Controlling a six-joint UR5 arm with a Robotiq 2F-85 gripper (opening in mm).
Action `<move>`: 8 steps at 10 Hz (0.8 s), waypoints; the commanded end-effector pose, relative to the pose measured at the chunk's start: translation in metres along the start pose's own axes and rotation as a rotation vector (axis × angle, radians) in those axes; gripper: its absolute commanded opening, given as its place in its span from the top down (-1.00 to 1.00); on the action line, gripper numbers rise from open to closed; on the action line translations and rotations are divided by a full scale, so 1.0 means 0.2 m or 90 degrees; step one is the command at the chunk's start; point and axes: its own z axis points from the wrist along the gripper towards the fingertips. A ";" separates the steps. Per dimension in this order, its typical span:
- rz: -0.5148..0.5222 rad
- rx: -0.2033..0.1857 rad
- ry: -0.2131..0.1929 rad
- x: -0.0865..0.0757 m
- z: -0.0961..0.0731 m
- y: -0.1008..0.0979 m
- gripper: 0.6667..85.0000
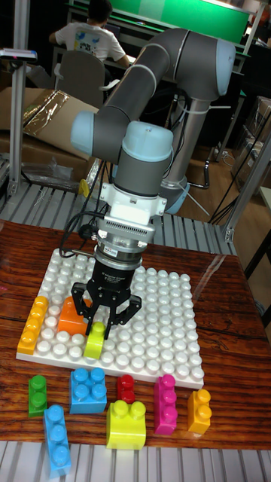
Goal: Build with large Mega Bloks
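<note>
Tall fixed view: tool (99,325) clamped on lime block (95,340), beside orange block (72,316) on baseplate (167,324).

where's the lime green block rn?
In the tall fixed view, the lime green block sits between the fingers of the gripper on the white baseplate, near its front-left edge, just right of the orange block.

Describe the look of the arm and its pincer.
The grey tubular arm has pale blue joint caps. A white ribbed wrist module carries a small label and a black cable looping left. Below sits the black two-fingered pincer with angular linkages.
</note>
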 end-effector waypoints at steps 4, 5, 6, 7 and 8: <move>-0.043 -0.019 -0.009 0.01 0.03 0.02 0.99; -0.050 -0.022 -0.012 0.01 0.03 0.01 0.99; -0.052 -0.023 -0.012 0.01 0.04 0.01 0.99; -0.052 -0.022 -0.012 0.01 0.04 0.00 0.99; -0.054 -0.030 -0.015 0.01 0.04 0.02 0.99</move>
